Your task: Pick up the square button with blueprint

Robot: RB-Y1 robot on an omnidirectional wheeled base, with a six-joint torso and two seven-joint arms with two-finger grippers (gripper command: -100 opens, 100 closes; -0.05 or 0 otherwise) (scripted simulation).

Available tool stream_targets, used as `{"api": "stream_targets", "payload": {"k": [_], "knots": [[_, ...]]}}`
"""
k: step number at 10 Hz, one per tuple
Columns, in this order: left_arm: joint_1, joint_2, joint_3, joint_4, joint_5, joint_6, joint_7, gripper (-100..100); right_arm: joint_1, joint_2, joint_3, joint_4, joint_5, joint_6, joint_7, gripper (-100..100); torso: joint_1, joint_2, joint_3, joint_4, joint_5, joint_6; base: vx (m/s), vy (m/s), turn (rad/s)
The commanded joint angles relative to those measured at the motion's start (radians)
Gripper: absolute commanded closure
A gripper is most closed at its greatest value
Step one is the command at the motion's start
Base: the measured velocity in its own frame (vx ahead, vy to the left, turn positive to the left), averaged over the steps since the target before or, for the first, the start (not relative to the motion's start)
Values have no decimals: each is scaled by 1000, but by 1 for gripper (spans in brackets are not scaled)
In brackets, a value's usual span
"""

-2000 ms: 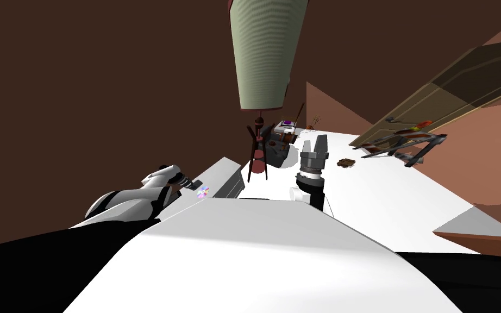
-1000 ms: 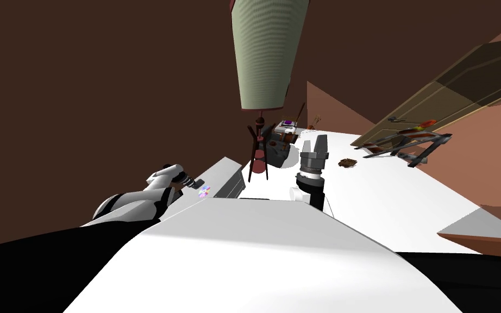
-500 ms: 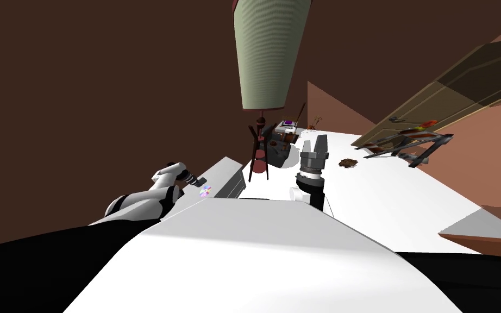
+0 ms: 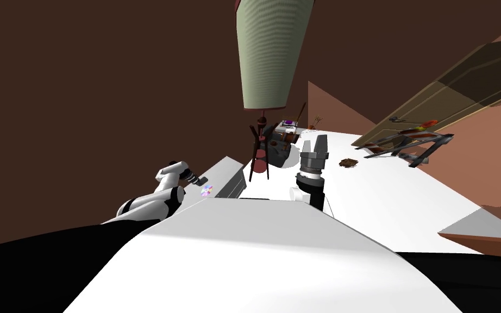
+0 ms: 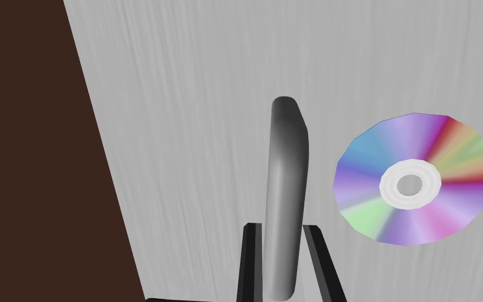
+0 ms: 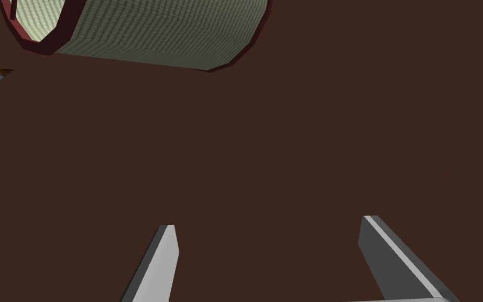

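The left jaws pinch the grey button by one end, edge-on over the table beside a disc, so a jerky lift could swivel it loose, while the right jaws gape idle.

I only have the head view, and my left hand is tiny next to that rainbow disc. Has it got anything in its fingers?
Observer: Yes. In the left wrist view the left gripper is shut on a thin grey piece with rounded corners. The piece is seen edge-on, with a finger pressing each flat side.
Operator: Is that the blueprint button?
Observer: I can't confirm that. Only its plain grey edge faces the camera, and no print shows.
Operator: Is the disc caught in the grip too?
Observer: No. The disc lies flat on the light grey surface beside the gripper. A strip of bare surface separates it from the piece.
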Motion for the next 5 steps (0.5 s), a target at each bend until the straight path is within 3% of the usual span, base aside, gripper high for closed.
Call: {"api": "stream_targets", "payload": {"k": [1, 2, 5], "knots": [[0, -35, 50, -50, -50, 41, -1, 100, 0, 0, 0, 0, 0, 0, 0, 0, 0, 0, 0, 0, 0, 0, -4, 30, 15], [0, -35, 69, -60, -79, 41, -1, 100, 0, 0, 0, 0, 0, 0, 0, 0, 0, 0, 0, 0, 0, 0, -5, 22, -1], [7, -102, 159, -150, -170, 113, 1, 100, 0, 0, 0, 0, 0, 0, 0, 0, 0, 1, 1, 0, 0, -1, -8, 27, 9]]}}
